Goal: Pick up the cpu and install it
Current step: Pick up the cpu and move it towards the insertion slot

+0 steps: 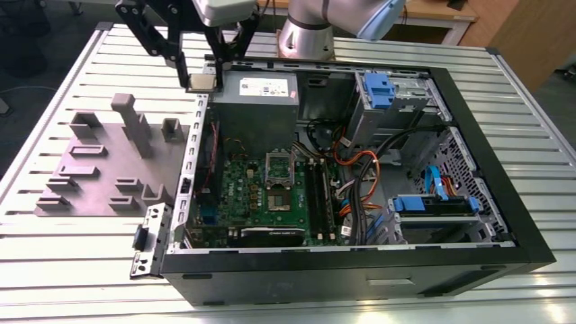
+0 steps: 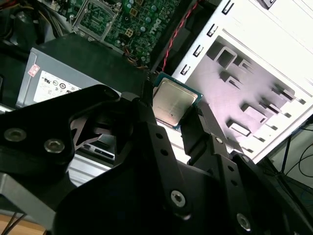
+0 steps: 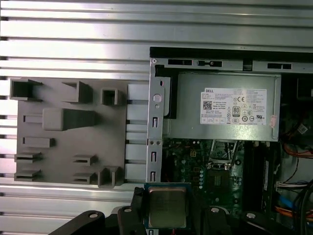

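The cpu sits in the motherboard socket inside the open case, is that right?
Not quite. The cpu is not in the socket: the jaws hold it near the edge of the case, as the second wrist view shows. The case is open.

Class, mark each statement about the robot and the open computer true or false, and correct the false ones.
1. The gripper grips the cpu between its fingers. True.
2. The cpu sits in the motherboard socket. False: it is held in the air by the gripper.
3. The grey tray lies on the table beside the computer case. True.
4. The computer case is closed. False: its side is open, showing the motherboard.
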